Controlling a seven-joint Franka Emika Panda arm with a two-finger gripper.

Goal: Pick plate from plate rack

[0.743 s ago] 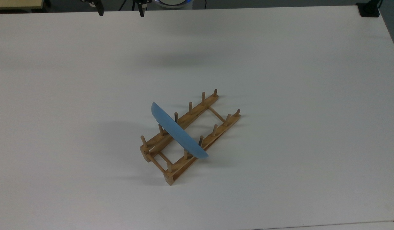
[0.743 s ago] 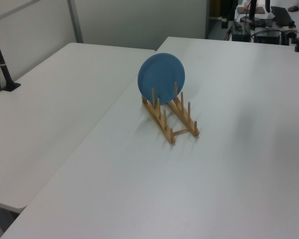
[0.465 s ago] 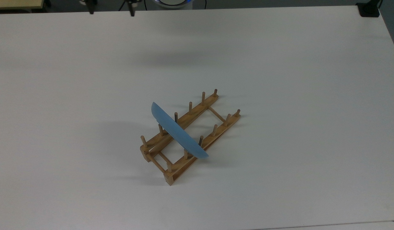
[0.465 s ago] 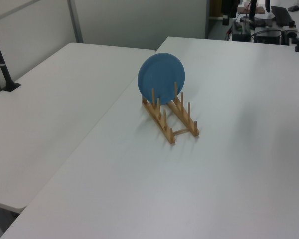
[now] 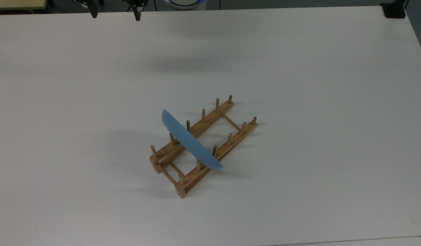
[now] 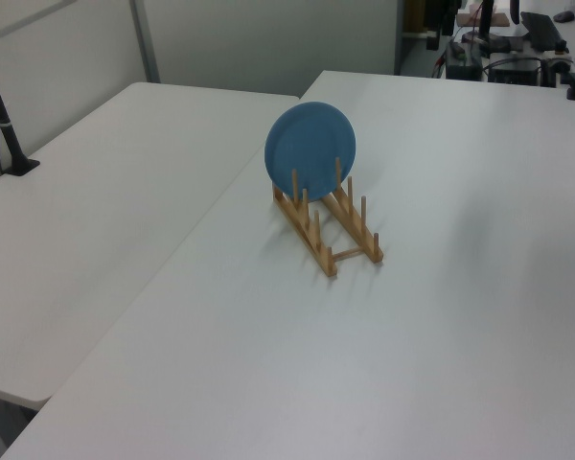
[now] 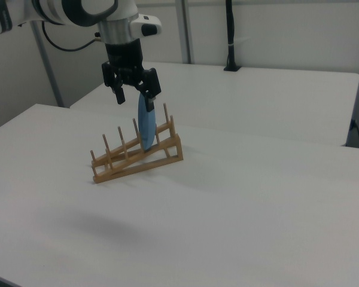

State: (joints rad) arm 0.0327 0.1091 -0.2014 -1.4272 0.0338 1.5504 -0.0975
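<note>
A broad white table (image 5: 299, 68) with a smooth matte top is seen in all three views; in the left view a second white table (image 6: 96, 192) is set just beside it, a thin seam between them. The white arm (image 7: 84, 9) is seen in the right view, reaching in from the right view's upper left. The black gripper (image 7: 136, 94) is held in the air with its jaws spread wide; nothing is gripped and nothing is touched. In the top view only the two dark fingertips (image 5: 93, 13) are seen at the upper edge, set well apart from each other.

The plate rack (image 5: 210, 136) is laid near the middle of the table: light-brown wood, two long parallel rails joined by crossbars, each rail lined with round upright pegs. The plate (image 5: 190, 140) is stood on edge in a slot toward one end of the rack, held between pegs and tilted slightly. It is round, plain light blue, with a shallow raised rim, as is shown in the left view (image 6: 310, 150). In the right view the plate (image 7: 146, 128) is seen nearly edge-on, below the open gripper.
</note>
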